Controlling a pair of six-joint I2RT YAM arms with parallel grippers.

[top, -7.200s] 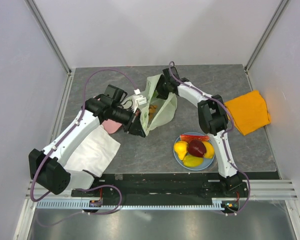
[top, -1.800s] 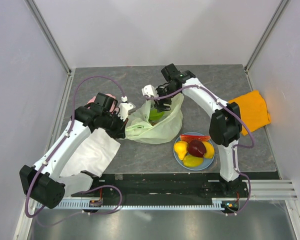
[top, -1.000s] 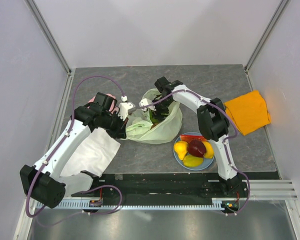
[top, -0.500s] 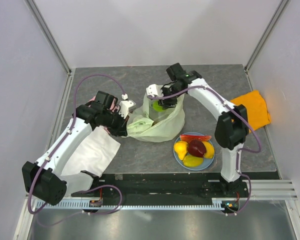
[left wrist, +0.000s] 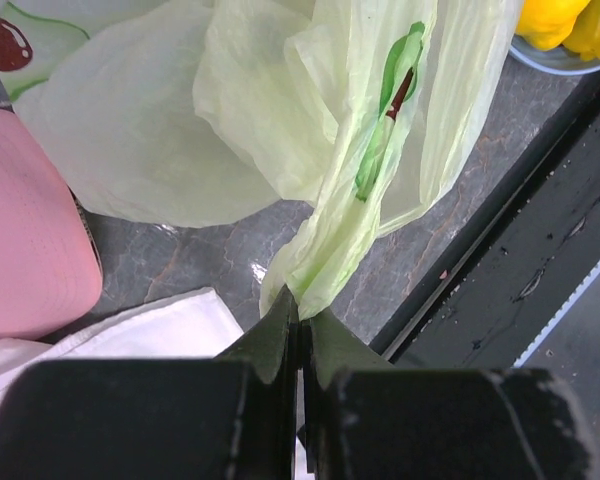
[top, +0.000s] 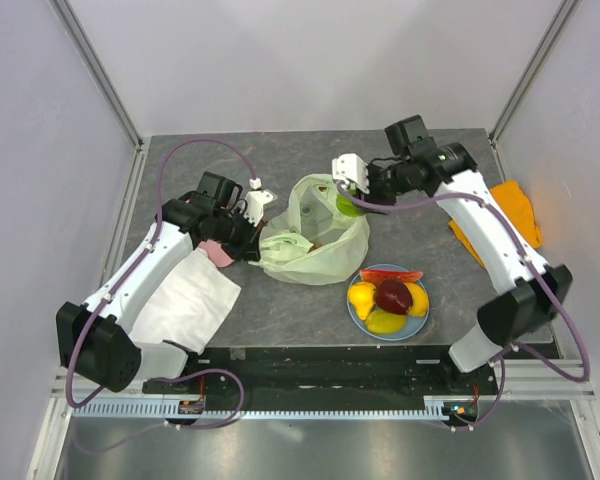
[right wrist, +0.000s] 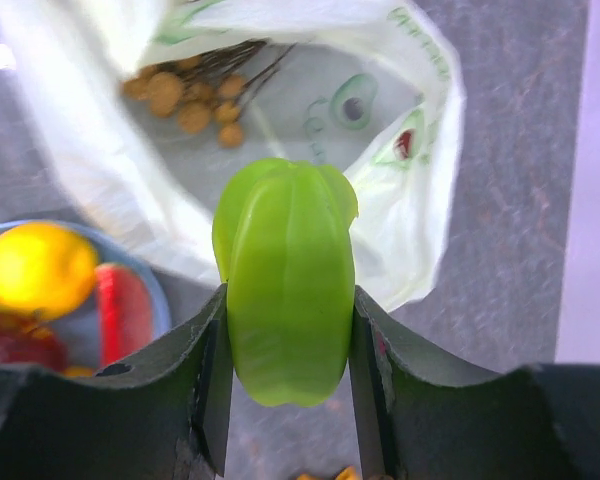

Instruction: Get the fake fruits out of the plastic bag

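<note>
1 high rear camera looks down on the table (top: 430,160); 2 close wrist cameras share its central plastic bag (top: 320,255).

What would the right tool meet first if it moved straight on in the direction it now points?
Probably the plastic bag: beyond the green fake fruit held in the right tool, its open mouth lies ahead. Depth is unclear.

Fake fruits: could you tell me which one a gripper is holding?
The ridged green fruit, clamped in the right gripper; the rest lie on the blue plate or in the plastic bag.
</note>
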